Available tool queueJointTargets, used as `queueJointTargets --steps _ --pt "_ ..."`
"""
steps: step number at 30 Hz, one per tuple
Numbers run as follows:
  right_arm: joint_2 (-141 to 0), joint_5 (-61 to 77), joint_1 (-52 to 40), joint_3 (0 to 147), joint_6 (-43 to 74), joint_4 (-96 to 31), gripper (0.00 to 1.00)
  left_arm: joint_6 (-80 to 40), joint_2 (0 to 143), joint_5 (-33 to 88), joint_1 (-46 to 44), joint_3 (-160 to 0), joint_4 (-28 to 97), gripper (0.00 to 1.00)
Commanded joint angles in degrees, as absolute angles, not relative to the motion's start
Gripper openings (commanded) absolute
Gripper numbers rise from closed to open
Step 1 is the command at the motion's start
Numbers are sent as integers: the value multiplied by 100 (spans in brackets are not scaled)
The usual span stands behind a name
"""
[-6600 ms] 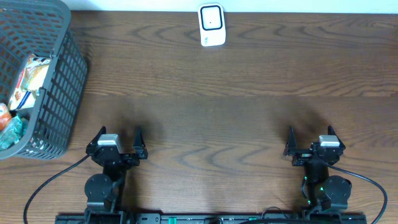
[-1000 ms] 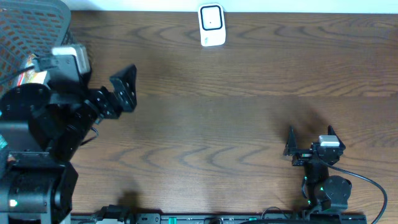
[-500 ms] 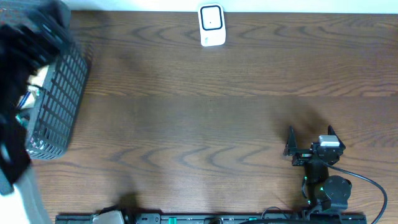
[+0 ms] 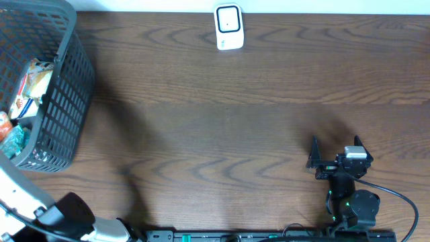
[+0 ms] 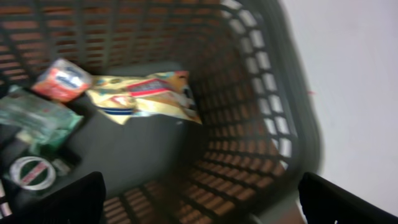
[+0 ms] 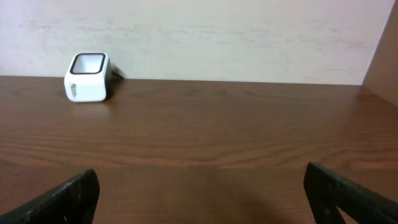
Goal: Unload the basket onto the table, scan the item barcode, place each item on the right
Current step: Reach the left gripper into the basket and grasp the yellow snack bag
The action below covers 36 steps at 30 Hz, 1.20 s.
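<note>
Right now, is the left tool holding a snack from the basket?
No, the left tool is open and empty; the snack packets lie on the basket floor.

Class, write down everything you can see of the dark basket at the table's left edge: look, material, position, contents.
The basket is dark grey, plastic-looking, with open lattice walls, a solid rim and a solid floor. It stands upright, open-topped, on the wooden table at its far left corner, partly cut off by the overhead view. Inside lie a yellow packet, a small orange-red packet, a green packet and a round lid-like item.
</note>
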<state>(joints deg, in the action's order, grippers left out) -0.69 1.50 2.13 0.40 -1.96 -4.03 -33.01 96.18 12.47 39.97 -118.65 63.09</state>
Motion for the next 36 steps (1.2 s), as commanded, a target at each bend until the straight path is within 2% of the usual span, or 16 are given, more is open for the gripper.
queueJointTargets --steps 1,8,16,22,26,31,36 --pt "-38 121 257 32 -242 -429 99 -3015 9793 1041 4108 -11944 6370 98" --pt "-38 121 257 32 -242 -429 99 -2788 10106 -399 4010 -11808 6486 98" --pt "-38 121 257 32 -242 -429 99 -2781 10659 -523 3990 -11789 6351 98" --pt "-38 121 257 32 -242 -429 99 -768 11093 -200 3887 -11789 6213 98" --pt "-38 121 257 32 -242 -429 99 -281 11327 -196 3839 -11786 6156 98" --pt "-38 121 257 32 -242 -429 99 985 11730 -193 3715 -11786 6145 98" --pt "-38 121 257 32 -242 -429 99 1273 12243 -198 3603 -11786 6051 97"
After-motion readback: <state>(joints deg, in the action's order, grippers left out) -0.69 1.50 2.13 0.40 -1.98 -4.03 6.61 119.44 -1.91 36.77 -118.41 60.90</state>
